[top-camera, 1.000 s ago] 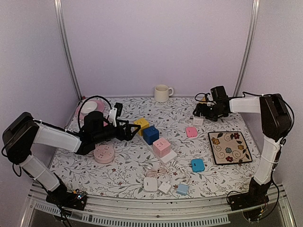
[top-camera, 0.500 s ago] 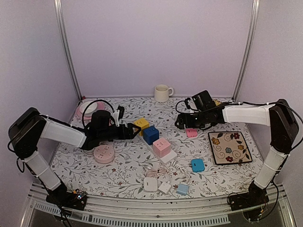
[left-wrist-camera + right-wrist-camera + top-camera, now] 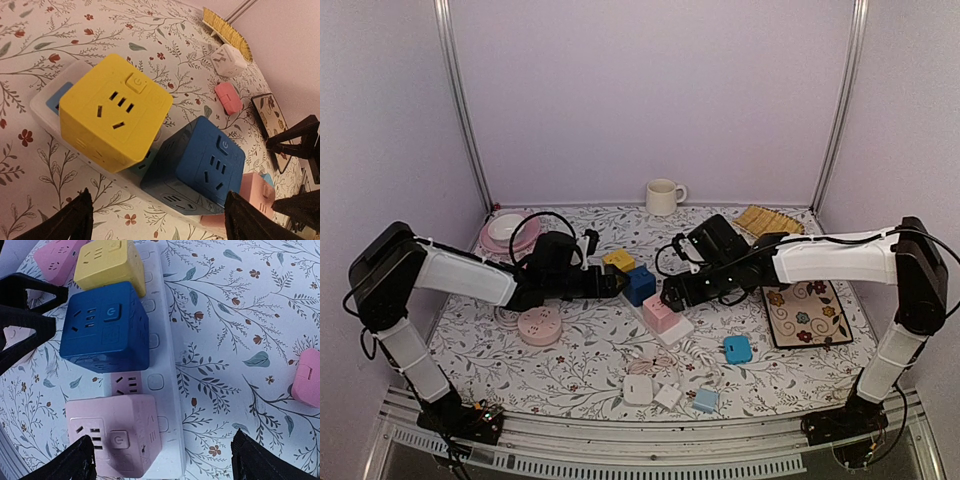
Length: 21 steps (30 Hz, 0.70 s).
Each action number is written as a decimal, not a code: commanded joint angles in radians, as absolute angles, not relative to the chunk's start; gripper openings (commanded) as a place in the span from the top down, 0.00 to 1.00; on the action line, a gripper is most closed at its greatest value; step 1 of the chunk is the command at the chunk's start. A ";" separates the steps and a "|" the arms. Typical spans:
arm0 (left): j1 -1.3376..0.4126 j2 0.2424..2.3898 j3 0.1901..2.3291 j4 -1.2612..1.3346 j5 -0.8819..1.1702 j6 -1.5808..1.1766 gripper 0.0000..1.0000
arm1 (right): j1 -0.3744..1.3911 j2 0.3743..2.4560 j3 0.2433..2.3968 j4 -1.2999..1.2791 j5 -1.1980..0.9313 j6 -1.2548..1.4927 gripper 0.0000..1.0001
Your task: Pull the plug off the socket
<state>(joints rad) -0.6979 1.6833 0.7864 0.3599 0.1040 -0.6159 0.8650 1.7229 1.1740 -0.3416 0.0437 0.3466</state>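
Note:
A white power strip [image 3: 678, 331] lies mid-table with three cube plugs in it: yellow [image 3: 618, 260], blue [image 3: 640, 285] and pink [image 3: 661, 312]. My left gripper [image 3: 611, 283] is open and empty, just left of the yellow and blue cubes. In the left wrist view the yellow cube [image 3: 115, 112] and blue cube [image 3: 205, 165] lie just ahead of its gripper [image 3: 157, 220]. My right gripper [image 3: 672, 296] is open and empty beside the pink cube. In the right wrist view its gripper [image 3: 165, 465] straddles the pink cube [image 3: 112, 432] and the strip [image 3: 165, 365], with the blue cube [image 3: 105, 327] beyond.
A mug [image 3: 665, 196] stands at the back. A pink plate with a bowl [image 3: 508, 232] is at the back left. A round pink socket [image 3: 539, 325] lies left of the strip. A floral tile [image 3: 805, 312], a blue adapter [image 3: 737, 349] and small adapters [image 3: 668, 397] lie right and in front.
My right arm has swung from the back right leftward to the pink cube. My left gripper has moved down, close to the yellow and blue cubes.

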 commanded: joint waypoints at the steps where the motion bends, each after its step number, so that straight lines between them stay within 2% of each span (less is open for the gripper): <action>1: -0.730 1.730 0.841 0.262 0.028 -0.615 0.09 | 0.913 1.737 1.234 -0.386 0.091 0.326 0.03; 13: -0.751 1.838 0.892 0.114 -0.068 -0.615 0.08 | 0.979 1.846 1.306 -0.433 0.090 0.312 0.05; 21: -0.751 1.855 0.870 0.109 -0.071 -0.621 0.08 | 1.001 1.889 1.338 -0.471 0.093 0.327 0.15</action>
